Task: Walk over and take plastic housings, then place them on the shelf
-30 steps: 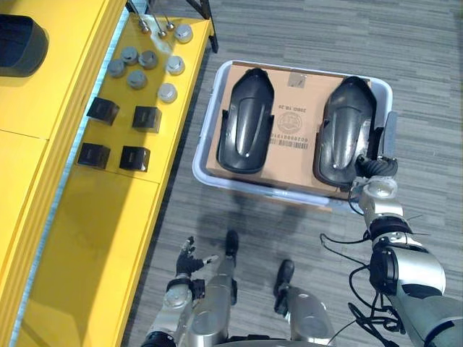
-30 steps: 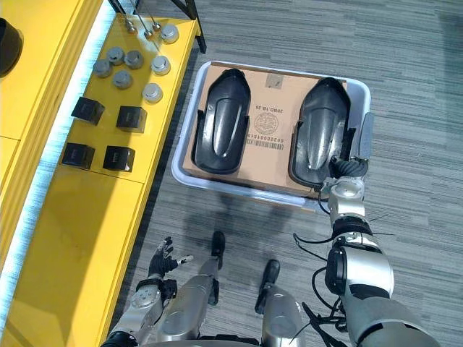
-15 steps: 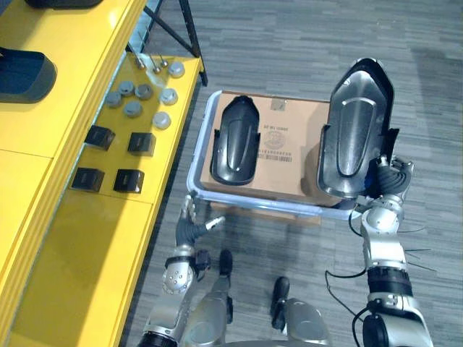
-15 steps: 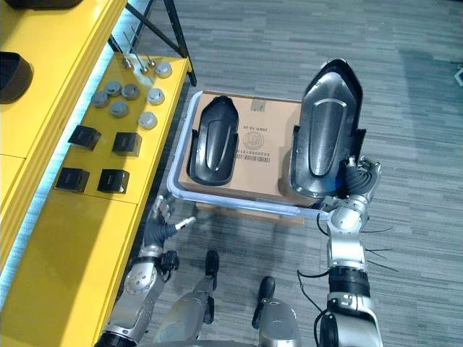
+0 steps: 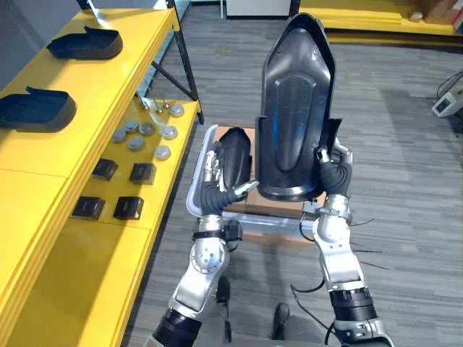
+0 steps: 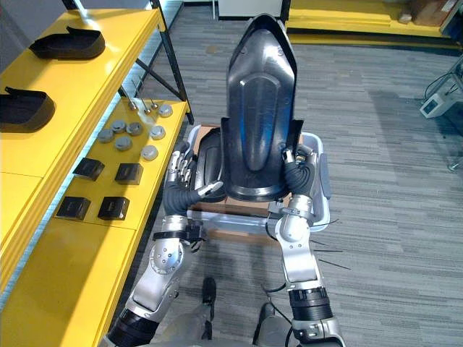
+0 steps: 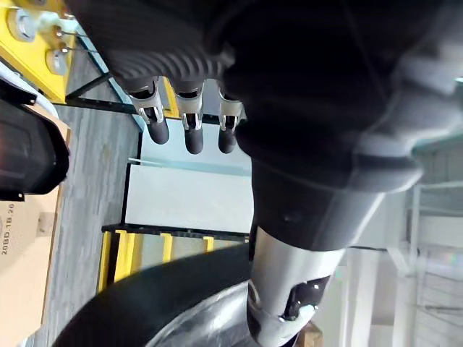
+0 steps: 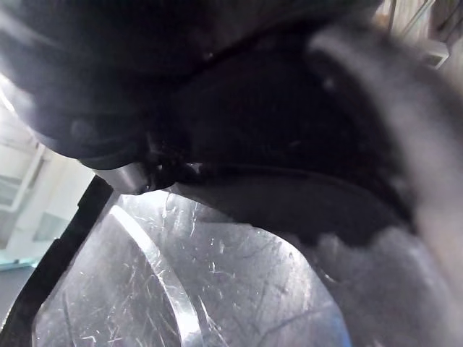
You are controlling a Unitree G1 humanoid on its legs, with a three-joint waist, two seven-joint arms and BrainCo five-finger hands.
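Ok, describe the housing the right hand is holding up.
The housing is a long, glossy black plastic shell, pointed on top, wider below, with a raised middle panel. It stands nearly upright in the air above the crate, its lower right edge gripped by the right hand. The open left hand sits by its lower left edge; contact unclear.

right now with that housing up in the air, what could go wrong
1. The right hand grips the raised housing only at its lower edge, so the tall part could tip or slip out on the way to the shelf.
2. The left hand is open beside it and gives no support.
3. The lower shelf carries grey caps and black blocks; a low swing of the housing might knock them.
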